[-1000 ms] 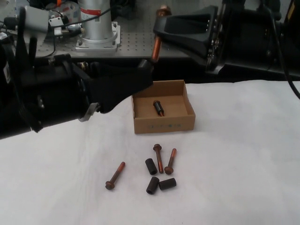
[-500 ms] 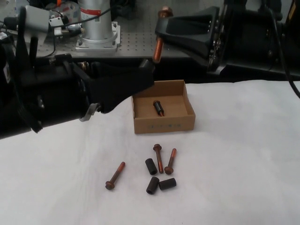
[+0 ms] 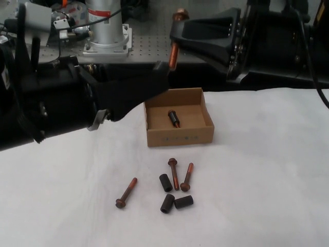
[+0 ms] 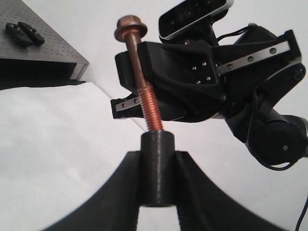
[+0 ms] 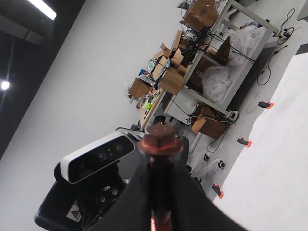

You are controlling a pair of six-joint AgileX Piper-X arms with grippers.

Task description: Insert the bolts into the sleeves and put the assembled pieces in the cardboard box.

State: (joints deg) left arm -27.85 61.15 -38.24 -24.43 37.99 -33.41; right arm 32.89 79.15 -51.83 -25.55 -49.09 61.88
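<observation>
Bolt, clamped head-up in the right pincer at the high view's upper centre, has its tip at the mouth of the sleeve gripped by the left pincer, with the cardboard box mid-frame on the table.

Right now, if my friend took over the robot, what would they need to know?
Left end effector: shut on a sleeve, held in the air.
Right end effector: shut on a bolt, its tip at the sleeve's mouth.
Done: one assembled piece lies in the cardboard box.
Left: push this bolt in and box the pair. Then do the same with the three loose bolts and three loose sleeves on the white cloth.
</observation>
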